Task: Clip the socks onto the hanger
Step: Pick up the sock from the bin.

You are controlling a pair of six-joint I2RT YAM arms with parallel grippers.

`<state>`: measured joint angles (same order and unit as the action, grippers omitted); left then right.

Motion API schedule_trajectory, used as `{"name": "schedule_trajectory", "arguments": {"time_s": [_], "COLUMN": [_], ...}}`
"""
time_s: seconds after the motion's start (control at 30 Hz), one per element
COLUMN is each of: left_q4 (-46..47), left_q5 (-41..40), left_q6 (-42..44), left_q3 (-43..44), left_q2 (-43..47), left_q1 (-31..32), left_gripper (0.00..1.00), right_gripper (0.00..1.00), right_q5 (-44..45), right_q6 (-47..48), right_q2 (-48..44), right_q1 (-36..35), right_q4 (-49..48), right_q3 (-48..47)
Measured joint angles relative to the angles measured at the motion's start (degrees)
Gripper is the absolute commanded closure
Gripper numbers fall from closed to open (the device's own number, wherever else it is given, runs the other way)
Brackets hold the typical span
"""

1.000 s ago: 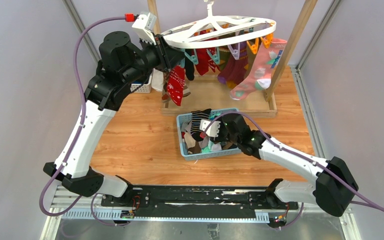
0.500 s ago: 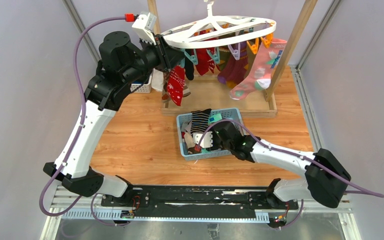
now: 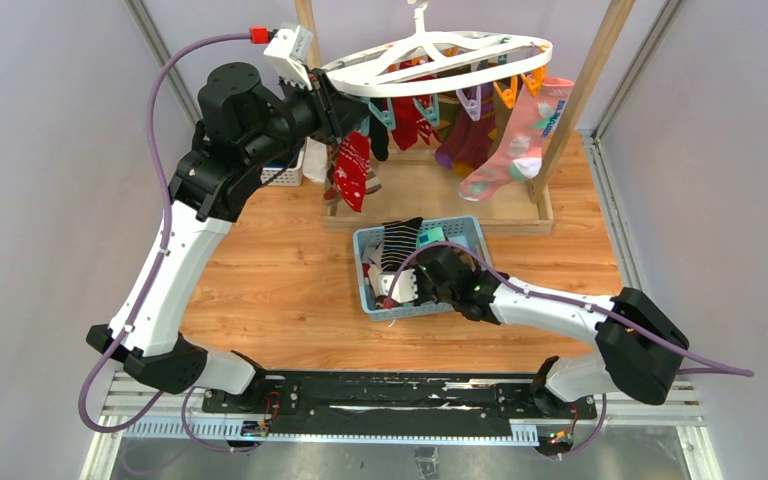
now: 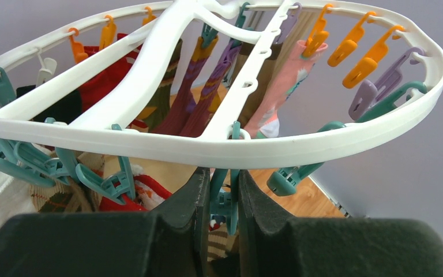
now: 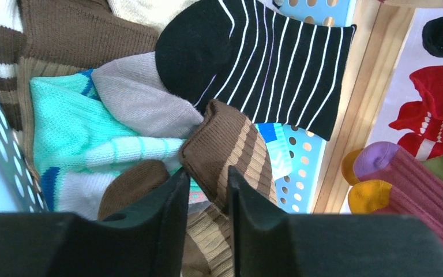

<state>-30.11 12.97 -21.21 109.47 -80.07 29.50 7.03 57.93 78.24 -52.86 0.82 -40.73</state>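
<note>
The white oval hanger (image 3: pixel 440 75) hangs at the back with several socks clipped on, among them a red snowflake sock (image 3: pixel 353 170), a purple one (image 3: pixel 465 140) and a pink one (image 3: pixel 520 140). My left gripper (image 3: pixel 332 105) is up at its left rim. In the left wrist view the gripper (image 4: pixel 224 196) is shut on a teal clip (image 4: pixel 226 202) just under the rim (image 4: pixel 265 147). My right gripper (image 3: pixel 407 285) is down in the blue basket (image 3: pixel 465 222). In the right wrist view the gripper (image 5: pixel 207 190) is closing on the folded cuff of a brown striped sock (image 5: pixel 231 144).
The basket also holds a black striped sock (image 5: pixel 277 75), a mint green sock (image 5: pixel 69 121) and a grey one (image 5: pixel 138 98). A wooden frame (image 3: pixel 590 80) carries the hanger over a wooden base (image 3: pixel 430 195). A white bin (image 3: pixel 285 175) sits behind my left arm.
My right arm has swung left and lowered its gripper into the basket's sock pile, onto the brown striped sock. The left arm and the hanger have not moved.
</note>
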Motion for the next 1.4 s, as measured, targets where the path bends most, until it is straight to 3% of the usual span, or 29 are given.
{"name": "schedule_trajectory", "arguments": {"time_s": [0.1,0.2,0.43,0.67,0.83,0.97,1.17,1.4], "left_q4": [0.0,0.0,0.0,-0.02,-0.02,-0.02,-0.02,-0.02], "left_q5": [0.0,0.0,-0.02,-0.02,-0.04,-0.07,-0.07,-0.04], "left_q6": [0.0,0.0,0.0,0.0,0.0,0.0,-0.02,-0.02], "left_q3": [0.0,0.0,0.0,0.0,0.0,0.0,0.0,-0.02], "left_q2": [0.0,0.0,0.0,0.0,0.0,0.0,0.0,0.0], "left_q1": [0.0,0.0,0.0,0.0,0.0,0.0,0.0,0.0], "left_gripper": [0.99,0.99,0.99,0.99,0.99,0.99,0.99,0.99], "right_gripper": [0.92,1.0,1.0,1.0,1.0,1.0,1.0,1.0], "right_q5": [-0.15,-0.17,-1.31,-6.6,-8.33,-8.22,-4.13,-0.04], "right_q6": [-0.09,-0.26,-4.5,-15.15,-27.82,-41.22,-59.06,-69.94], "right_q2": [-0.02,-0.07,-4.07,-11.61,-13.97,-15.28,-14.67,-12.52], "right_q1": [-0.04,-0.04,0.39,3.76,4.11,4.11,4.11,4.11], "right_q4": [0.37,0.46,-0.04,-3.32,-8.52,-18.25,-27.89,-33.07], "right_q3": [-0.22,-0.35,-2.21,-6.23,-9.05,-9.05,-11.1,-15.76]}}
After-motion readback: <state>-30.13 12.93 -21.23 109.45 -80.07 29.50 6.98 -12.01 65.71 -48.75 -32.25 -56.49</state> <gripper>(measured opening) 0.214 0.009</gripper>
